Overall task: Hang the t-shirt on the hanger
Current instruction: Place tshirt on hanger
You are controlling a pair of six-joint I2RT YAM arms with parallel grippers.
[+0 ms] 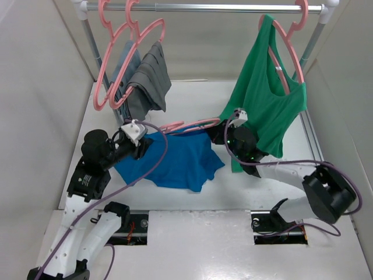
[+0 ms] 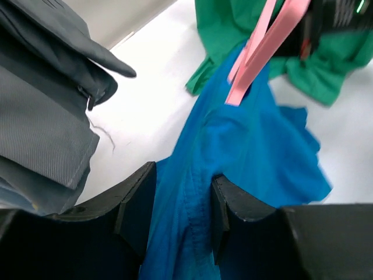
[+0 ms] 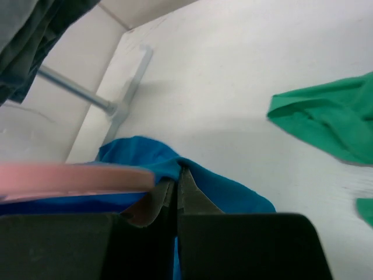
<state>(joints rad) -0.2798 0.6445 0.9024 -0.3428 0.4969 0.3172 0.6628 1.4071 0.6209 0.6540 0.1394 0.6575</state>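
Now, left gripper (image 2: 175, 201): clenched on a bunched fold of the t-shirt (image 1: 175, 160); blue cloth fills the gap between its two black fingers (image 2: 137, 204)
right gripper (image 1: 226, 130): pressed shut, jaws all but meeting, nipping one end of the hanger (image 1: 187, 124) at the shirt's far edge
t-shirt, place: held up above the white table (image 1: 192, 96), spread between the two grippers, its left edge drawn up into the left gripper
t-shirt, look: bright royal blue, plain, crumpled, with folds running from the left gripper toward the hanger
hanger, place: along the shirt's far edge, reaching from the right gripper toward the left one, its free end over the blue cloth
hanger, look: slim, pink, wavy shoulders
beyond, right: green top (image 1: 262, 99) on another pink hanger (image 1: 288, 44) on the rail (image 1: 221, 7), its hem just behind the right gripper
beyond, left: grey garments (image 1: 148, 79) on pink hangers (image 1: 116, 64), near the left gripper
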